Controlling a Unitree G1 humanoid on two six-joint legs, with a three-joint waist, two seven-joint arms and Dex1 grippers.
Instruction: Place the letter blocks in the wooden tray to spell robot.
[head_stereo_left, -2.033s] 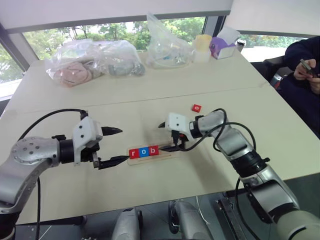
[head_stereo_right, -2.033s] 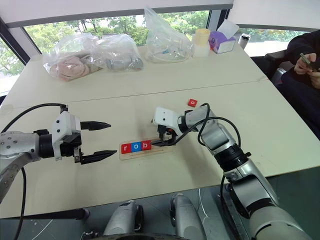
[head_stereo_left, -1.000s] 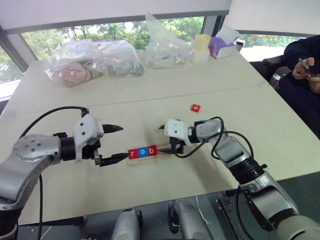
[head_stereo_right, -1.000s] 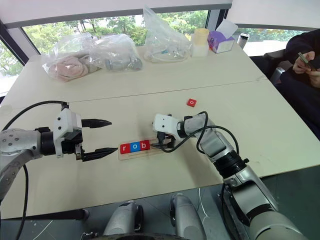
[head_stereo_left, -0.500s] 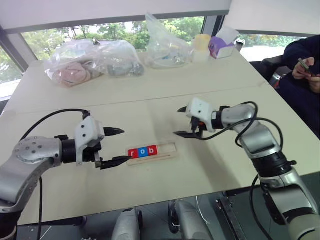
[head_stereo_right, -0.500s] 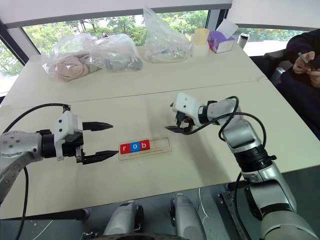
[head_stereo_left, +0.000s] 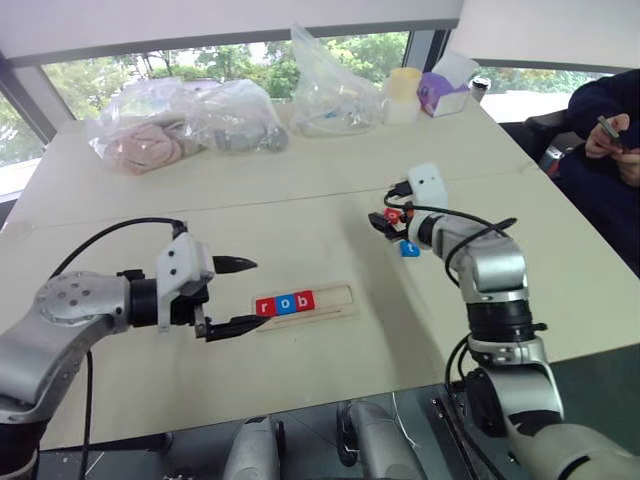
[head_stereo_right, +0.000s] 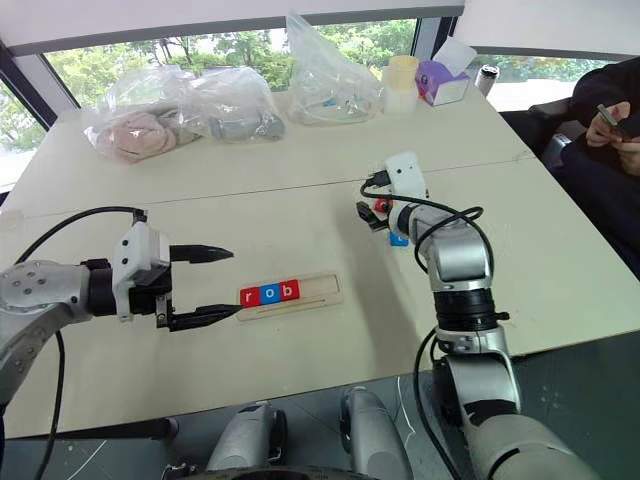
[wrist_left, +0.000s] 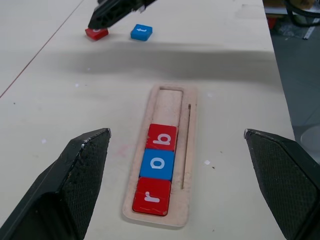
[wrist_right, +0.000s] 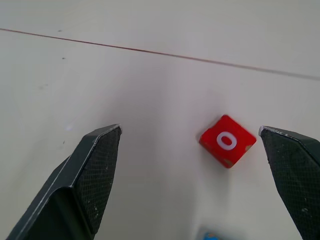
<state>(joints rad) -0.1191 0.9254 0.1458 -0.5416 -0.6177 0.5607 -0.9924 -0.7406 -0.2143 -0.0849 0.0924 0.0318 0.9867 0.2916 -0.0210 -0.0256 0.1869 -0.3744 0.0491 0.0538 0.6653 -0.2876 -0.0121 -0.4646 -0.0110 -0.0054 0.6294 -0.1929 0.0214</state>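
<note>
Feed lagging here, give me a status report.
Left gripper open beside wooden tray. Right gripper open over red o block, not gripping. Tray holds r, o, b; blue t block loose. Nothing blocking.

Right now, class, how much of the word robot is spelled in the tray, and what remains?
Done: r, o, b fill the left of the tray. In hand: nothing yet; the open right hand hovers at the red o block. Left: that o and the blue block beside it.
</note>
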